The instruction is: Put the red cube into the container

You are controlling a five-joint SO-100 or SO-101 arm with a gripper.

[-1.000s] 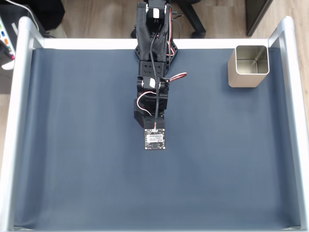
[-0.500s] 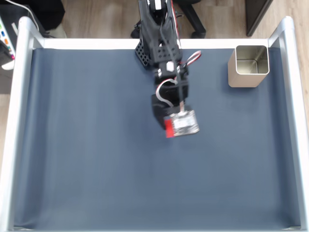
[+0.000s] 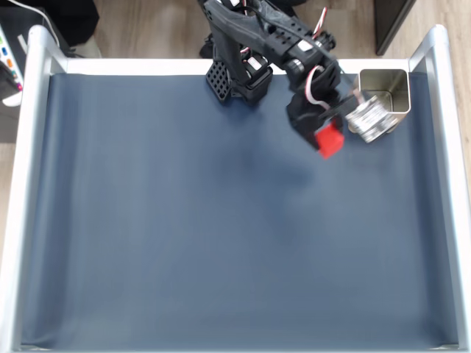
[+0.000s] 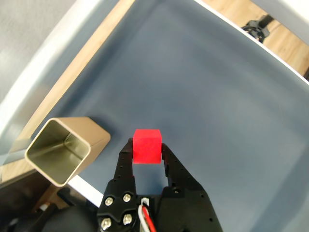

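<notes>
The red cube (image 3: 329,139) (image 4: 146,146) is held above the mat between the black fingers of my gripper (image 3: 328,137) (image 4: 146,150), which is shut on it. In the fixed view the cube hangs just left of the container (image 3: 382,101), a square open-topped silver-beige tin at the back right of the mat. In the wrist view the container (image 4: 65,151) lies to the left of the cube, its shiny inside showing and nothing in it. The wrist camera board partly covers the tin's near left corner in the fixed view.
A dark blue mat (image 3: 184,235) covers the table, framed by white-grey rails (image 3: 29,169) on the left, back and right. The arm's black base (image 3: 234,73) stands at the back middle. Wooden floor lies beyond the rails.
The arm has swung from the mat's middle toward the back right, lifting the red cube with it. The cube now hangs close beside the tin.
</notes>
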